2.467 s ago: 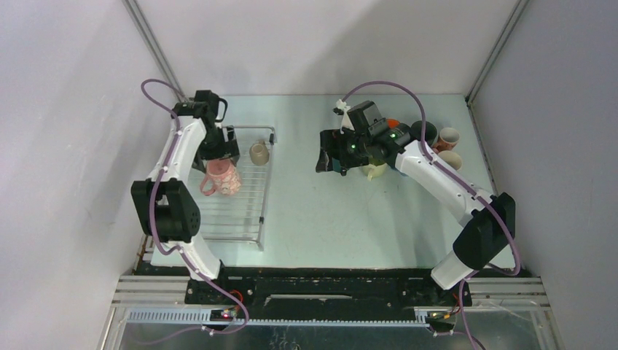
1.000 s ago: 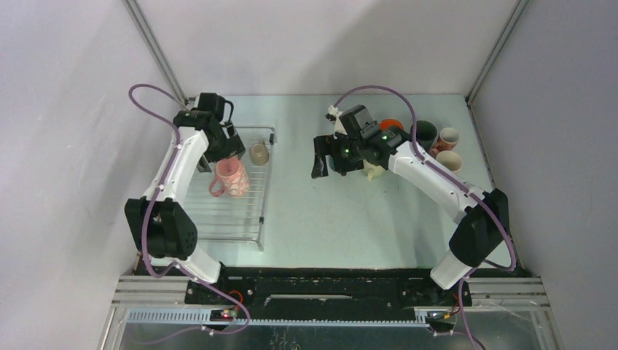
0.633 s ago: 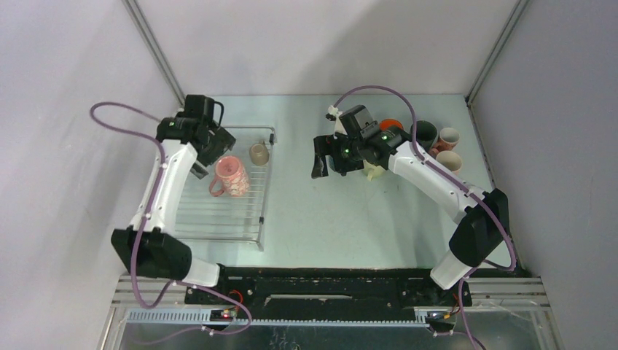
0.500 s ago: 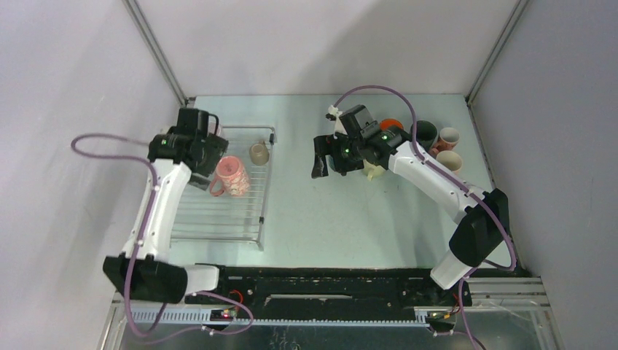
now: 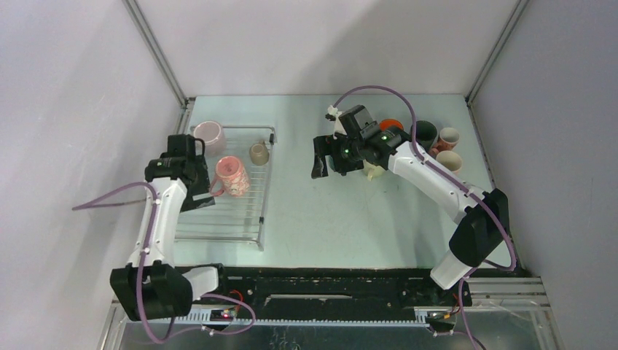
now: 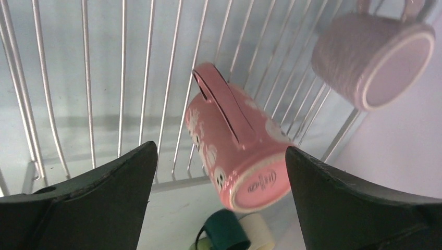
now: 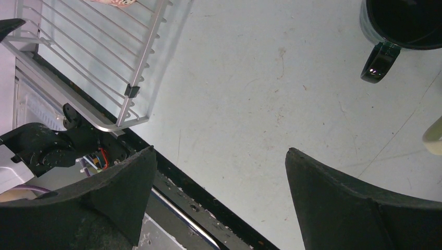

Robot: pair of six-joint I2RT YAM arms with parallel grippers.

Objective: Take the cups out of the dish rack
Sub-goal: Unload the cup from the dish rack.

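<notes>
Though left jaws gape wide before pink cup (image 6: 250,156), nothing held, right jaws likewise

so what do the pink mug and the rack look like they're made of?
Pink mug: probably glazed ceramic. It has a smooth pink surface with a white pattern, and a paler bare-looking ring round the stamped base. Dish rack: thin silver metal wire, likely steel. Whether it is chromed or polished can't be told.
</notes>
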